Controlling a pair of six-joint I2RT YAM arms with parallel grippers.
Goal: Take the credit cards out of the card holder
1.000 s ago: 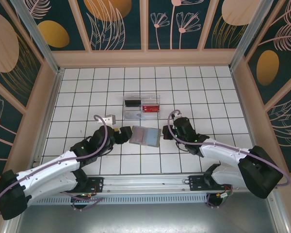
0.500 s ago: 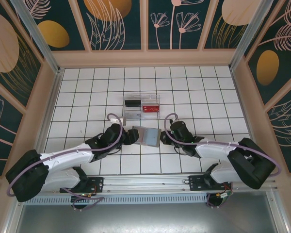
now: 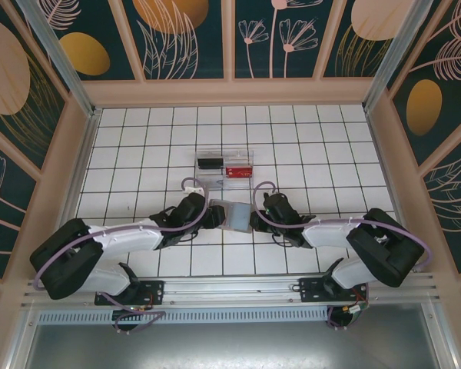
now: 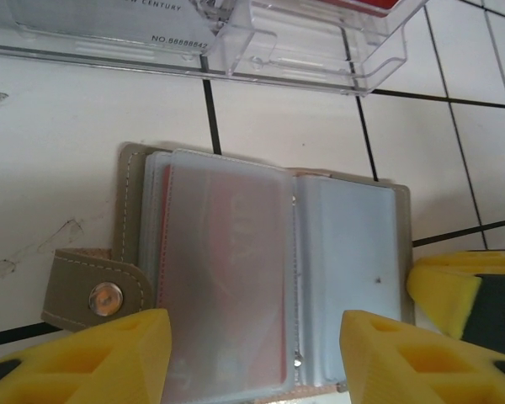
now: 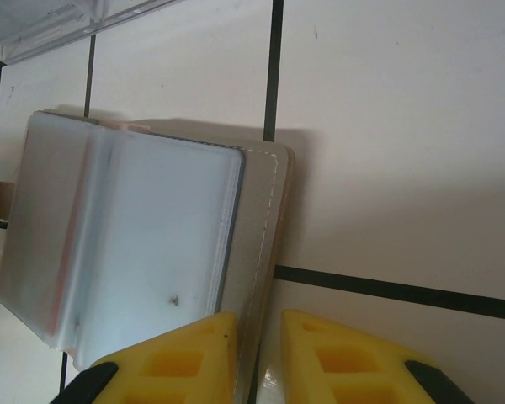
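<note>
The card holder (image 3: 233, 213) lies open on the tiles between both arms, taupe-grey with clear sleeves and a snap tab (image 4: 93, 290). A reddish credit card (image 4: 223, 269) shows through the left sleeve, and its red edge (image 5: 63, 278) also peeks out in the right wrist view. The right sleeve looks pale and its contents are unclear. My left gripper (image 4: 248, 358) is open, its yellow fingers straddling the holder's near edge. My right gripper (image 5: 257, 362) is nearly closed, at the holder's (image 5: 257, 219) right cover edge.
A clear plastic tray (image 3: 225, 167) stands just beyond the holder, with a red card and a dark item in it. Its near wall (image 4: 236, 63) is close to the holder's far edge. Wooden walls ring the white tiled floor.
Both arms have stretched in toward the holder and dropped low. The grippers now meet at its two sides, and the holder has stayed about where it was.
</note>
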